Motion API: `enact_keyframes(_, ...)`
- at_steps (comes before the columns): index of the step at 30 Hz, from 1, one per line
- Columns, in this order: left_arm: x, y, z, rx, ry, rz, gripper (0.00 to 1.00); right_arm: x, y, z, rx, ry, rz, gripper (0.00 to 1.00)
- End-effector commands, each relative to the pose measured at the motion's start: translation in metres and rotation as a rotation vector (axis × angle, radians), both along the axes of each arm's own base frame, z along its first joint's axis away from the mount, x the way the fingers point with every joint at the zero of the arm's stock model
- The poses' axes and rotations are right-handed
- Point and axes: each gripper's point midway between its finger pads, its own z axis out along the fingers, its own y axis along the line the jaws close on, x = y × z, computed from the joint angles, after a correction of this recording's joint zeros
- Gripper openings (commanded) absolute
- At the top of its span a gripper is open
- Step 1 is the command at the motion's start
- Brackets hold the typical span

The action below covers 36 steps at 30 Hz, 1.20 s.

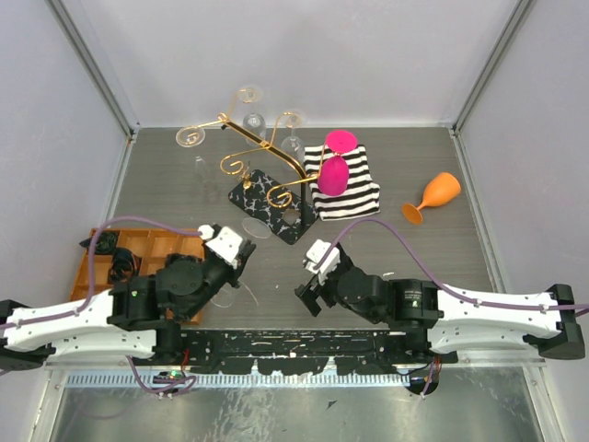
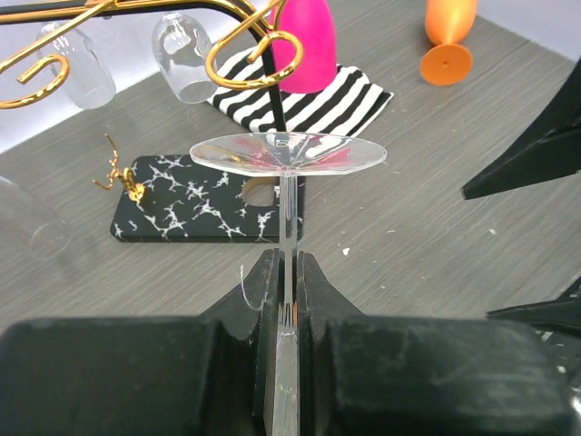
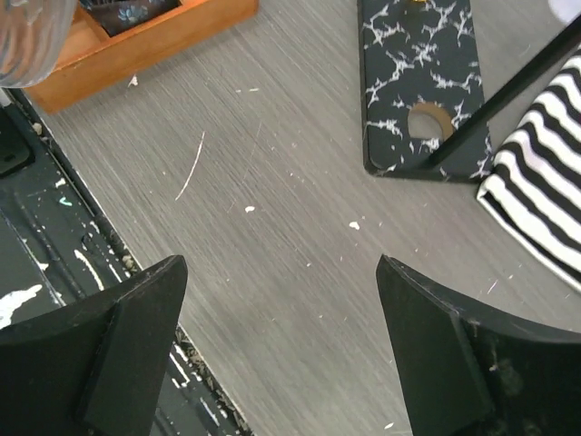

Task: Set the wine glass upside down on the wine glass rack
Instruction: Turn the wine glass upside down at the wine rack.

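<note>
Stem of the wine glass (image 2: pixel 289 227) is clamped in the nearly closed left gripper (image 2: pixel 289 272), foot held just near of the wine glass rack (image 2: pixel 191 204). The right gripper (image 3: pixel 281 309) is spread wide and empty.

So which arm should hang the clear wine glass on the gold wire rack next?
Left. The left jaws are shut on the stem of the clear wine glass, its foot facing the gold wire rack. The right jaws stand open and empty over the grey table.
</note>
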Motion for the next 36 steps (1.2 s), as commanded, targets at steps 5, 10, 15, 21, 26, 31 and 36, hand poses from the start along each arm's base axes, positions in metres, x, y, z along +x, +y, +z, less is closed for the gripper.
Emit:
enact_keyframes(5, 0.036, -0.013, 0.018, -0.162, -0.092, -0.046, 0.00, -0.001, -0.011, 0.020, 0.180, 0.053, -0.074, 0.93)
enact_keyframes(10, 0.067, -0.017, 0.014, -0.230, -0.084, -0.107, 0.00, -0.001, -0.014, 0.015, 0.168, 0.056, -0.079, 0.93)
enact_keyframes(15, 0.093, -0.011, 0.027, -0.332, -0.194, -0.096, 0.00, -0.002, -0.015, 0.008, 0.169, 0.071, -0.083, 0.93)
enact_keyframes(21, 0.117, -0.013, 0.025, -0.376, -0.245, -0.083, 0.00, -0.002, -0.018, 0.003, 0.165, 0.073, -0.089, 0.93)
enact_keyframes(26, 0.140, -0.009, 0.022, -0.422, -0.260, -0.025, 0.00, -0.002, -0.019, 0.001, 0.157, 0.075, -0.090, 0.93)
enact_keyframes(31, 0.150, -0.011, 0.020, -0.435, -0.323, -0.046, 0.00, -0.002, -0.021, -0.005, 0.149, 0.084, -0.098, 0.93)
enact_keyframes(36, 0.161, -0.011, 0.015, -0.451, -0.333, -0.020, 0.00, -0.003, -0.020, -0.008, 0.141, 0.090, -0.093, 0.93)
